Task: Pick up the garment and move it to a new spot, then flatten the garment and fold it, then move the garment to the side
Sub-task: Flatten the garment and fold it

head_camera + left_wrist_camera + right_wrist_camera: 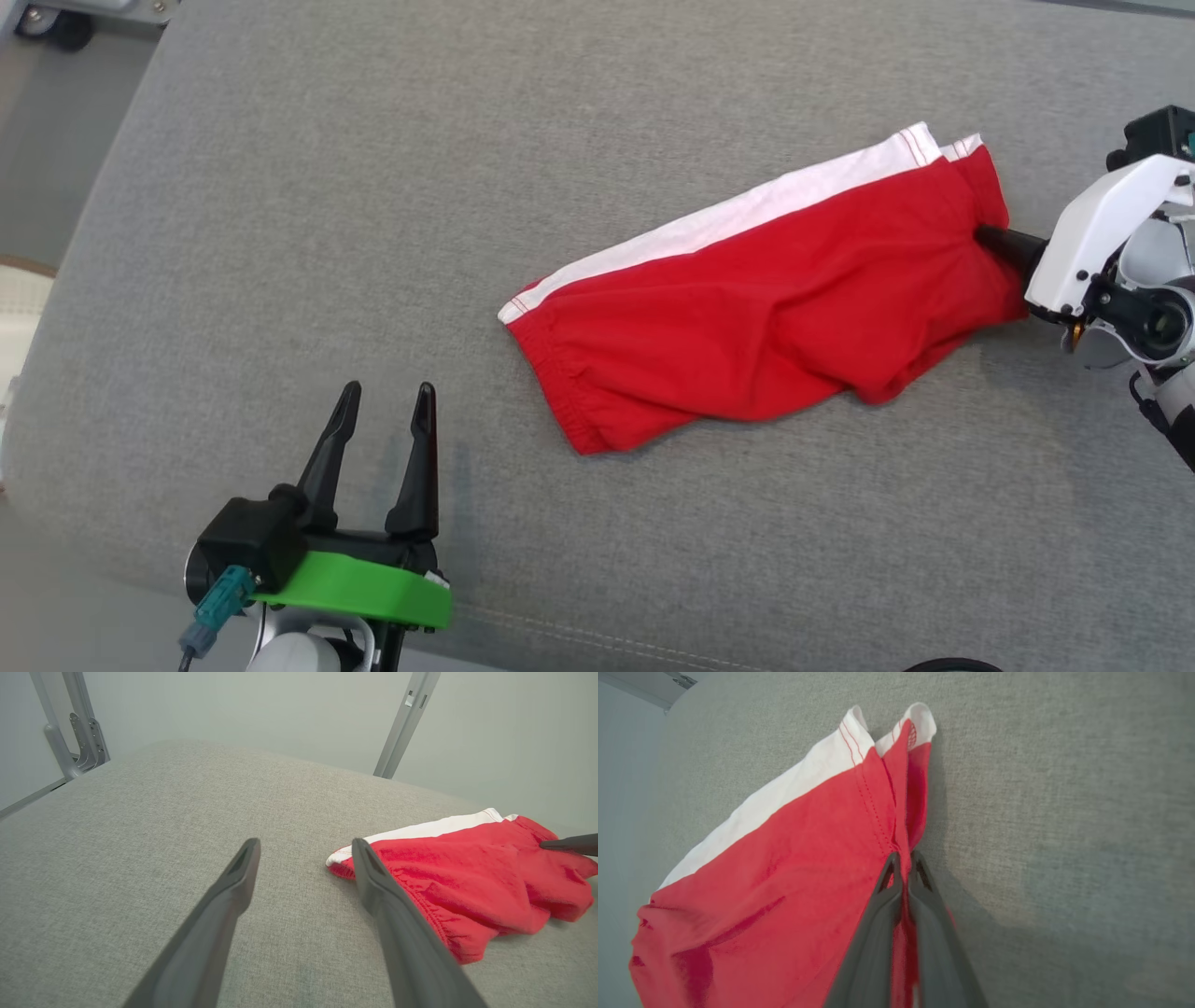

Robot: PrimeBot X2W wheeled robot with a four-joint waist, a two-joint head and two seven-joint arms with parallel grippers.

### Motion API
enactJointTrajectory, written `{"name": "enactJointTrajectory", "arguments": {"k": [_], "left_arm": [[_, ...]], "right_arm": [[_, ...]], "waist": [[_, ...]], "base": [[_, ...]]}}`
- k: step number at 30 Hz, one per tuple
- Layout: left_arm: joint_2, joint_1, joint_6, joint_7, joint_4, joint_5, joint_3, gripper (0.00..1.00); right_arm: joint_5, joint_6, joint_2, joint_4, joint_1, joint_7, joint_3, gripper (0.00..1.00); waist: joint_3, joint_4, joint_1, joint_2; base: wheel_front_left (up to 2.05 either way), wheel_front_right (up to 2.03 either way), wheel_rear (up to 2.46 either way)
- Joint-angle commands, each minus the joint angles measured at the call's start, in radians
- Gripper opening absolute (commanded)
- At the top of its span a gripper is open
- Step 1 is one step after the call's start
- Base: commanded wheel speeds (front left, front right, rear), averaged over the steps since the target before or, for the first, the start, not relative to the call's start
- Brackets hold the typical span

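Note:
The garment [766, 317] is a pair of red shorts with a white side band, lying rumpled on the grey cushion, right of centre. My right gripper [990, 238] comes in from the right edge and is shut on the garment's right hem; in the right wrist view the red cloth [794, 882] is pinched between the two closed fingers [878, 914]. My left gripper [383, 406] stands open at the lower left, well clear of the garment, fingers pointing up. In the left wrist view the garment [472, 877] lies just right of the open fingers [373, 882], with the right gripper's tip [567, 843] at its far end.
The grey fabric cushion [467, 187] spreads wide around the garment, with its front seam near the bottom edge. Pale floor and a caster wheel [56, 23] show at the upper left. Metal frame posts [406, 723] stand beyond the cushion's far edge.

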Motion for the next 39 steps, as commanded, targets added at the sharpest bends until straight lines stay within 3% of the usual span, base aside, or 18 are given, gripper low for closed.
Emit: {"name": "enactJointTrajectory", "arguments": {"k": [1,12,17,22,31,39], "left_arm": [[0.016,0.015,-0.003,0.001,0.003,0.008,0.002,1.00],[0.052,0.068,-0.005,0.034,-0.023,0.009,-0.018,1.00],[0.053,0.084,0.000,0.041,-0.035,0.005,-0.026,1.00],[0.041,0.103,0.000,0.043,-0.034,0.000,-0.045,1.00],[0.018,0.091,-0.013,0.037,-0.016,-0.001,-0.084,1.00],[0.014,0.069,-0.012,0.023,0.016,-0.006,-0.080,1.00]], "right_arm": [[0.030,-0.001,0.000,-0.011,0.038,-0.001,-0.017,0.00],[0.065,-0.001,-0.039,0.041,0.211,-0.148,-0.110,0.00],[0.040,-0.001,-0.044,0.049,0.217,-0.233,-0.132,0.00],[-0.015,-0.001,-0.036,-0.027,0.178,-0.304,-0.110,0.00],[-0.087,-0.001,0.092,-0.270,0.146,-0.217,0.061,0.00],[-0.165,0.000,0.239,-0.256,0.174,-0.190,0.132,0.00]], "waist": [[-0.078,-0.107,0.0000,-0.0001],[-0.121,-0.178,0.0000,-0.0001],[-0.129,-0.180,0.0000,-0.0001],[-0.145,-0.177,0.0000,-0.0001],[-0.157,-0.142,0.0000,-0.0001],[-0.138,-0.095,0.0000,-0.0001]], "base": [[0.00,0.00,0.00],[0.00,0.00,0.00],[0.00,0.00,0.00],[0.00,0.00,0.00],[0.00,0.00,0.00],[0.00,0.00,0.00]]}}
